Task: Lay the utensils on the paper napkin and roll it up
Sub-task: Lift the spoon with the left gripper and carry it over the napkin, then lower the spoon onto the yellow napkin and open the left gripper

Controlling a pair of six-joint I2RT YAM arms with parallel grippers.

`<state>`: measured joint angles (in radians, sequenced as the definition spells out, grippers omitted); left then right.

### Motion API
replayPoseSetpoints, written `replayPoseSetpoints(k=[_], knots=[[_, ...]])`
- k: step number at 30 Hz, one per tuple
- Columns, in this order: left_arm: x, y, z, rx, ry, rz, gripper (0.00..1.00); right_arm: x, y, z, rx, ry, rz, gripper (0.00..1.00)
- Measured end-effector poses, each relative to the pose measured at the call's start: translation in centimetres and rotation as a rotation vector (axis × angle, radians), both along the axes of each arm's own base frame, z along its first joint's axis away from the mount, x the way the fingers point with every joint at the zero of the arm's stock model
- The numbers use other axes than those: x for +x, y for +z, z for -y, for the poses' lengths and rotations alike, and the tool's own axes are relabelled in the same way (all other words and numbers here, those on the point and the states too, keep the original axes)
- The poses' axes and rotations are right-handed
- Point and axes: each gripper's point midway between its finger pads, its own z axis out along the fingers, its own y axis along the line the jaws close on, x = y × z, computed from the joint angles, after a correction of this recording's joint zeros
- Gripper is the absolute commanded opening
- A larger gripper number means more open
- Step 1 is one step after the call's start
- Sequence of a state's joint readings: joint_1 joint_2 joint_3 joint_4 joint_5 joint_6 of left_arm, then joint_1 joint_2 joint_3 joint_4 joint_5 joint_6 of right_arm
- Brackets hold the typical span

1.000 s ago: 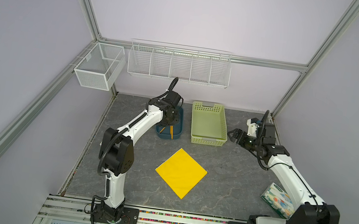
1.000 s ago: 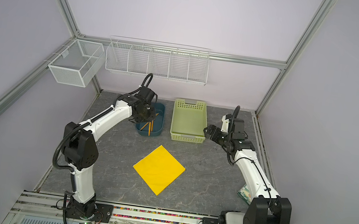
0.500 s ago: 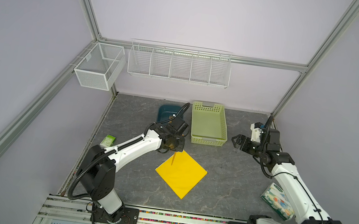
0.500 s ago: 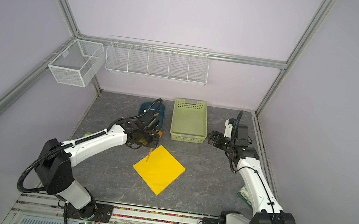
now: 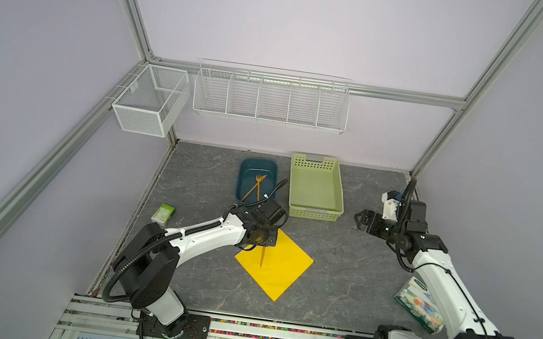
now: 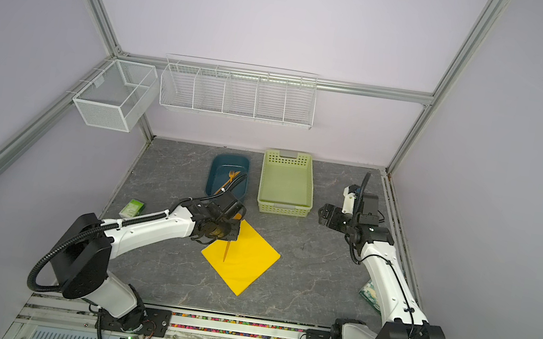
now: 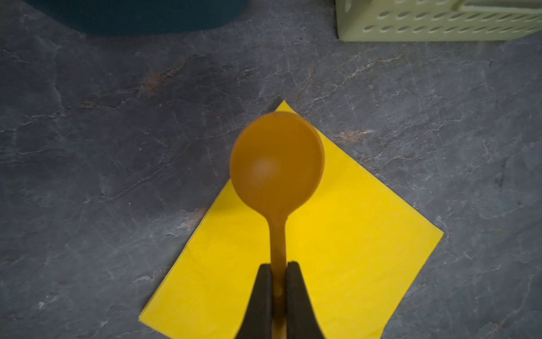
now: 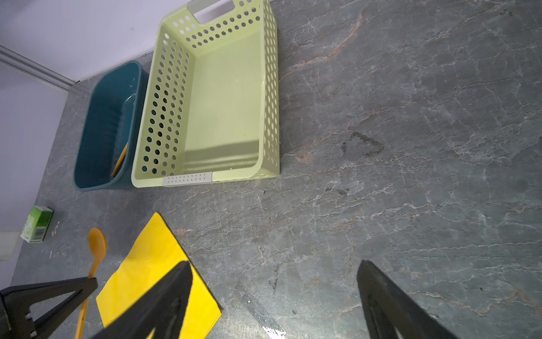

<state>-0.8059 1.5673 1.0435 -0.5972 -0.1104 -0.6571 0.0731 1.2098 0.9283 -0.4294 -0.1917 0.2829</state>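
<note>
The paper napkin lies flat and yellow, corner-on, mid-table. My left gripper hovers over its far corner, shut on the handle of the orange spoon. The handle's free end sticks out over the napkin. The other utensils, a fork and a thin piece, lie crossed in the blue tub. My right gripper is open and empty, right of the green basket.
An empty green perforated basket stands beside the blue tub at the back. A small green-white packet lies near the left edge. A patterned tissue pack sits at the right under my right arm.
My left arm has swung from the blue tub forward to above the napkin's far corner, carrying the spoon. My right gripper drew back slightly to the right, still open.
</note>
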Motion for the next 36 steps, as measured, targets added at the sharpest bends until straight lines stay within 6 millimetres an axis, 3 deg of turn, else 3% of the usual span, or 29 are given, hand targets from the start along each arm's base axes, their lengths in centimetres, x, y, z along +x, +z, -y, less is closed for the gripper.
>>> replayPoseSetpoints(k=[26,36], knots=[[-0.5,-5.7,0.0,0.071,0.039,-0.066,0.0,-0.3,0.2,0.2,0.016,0.001,0.007,0.91],[-0.1,-5.4,0.4,0.066,0.049,-0.065,0.0,-0.4,0.3,0.1,0.024,0.005,0.007,0.91]])
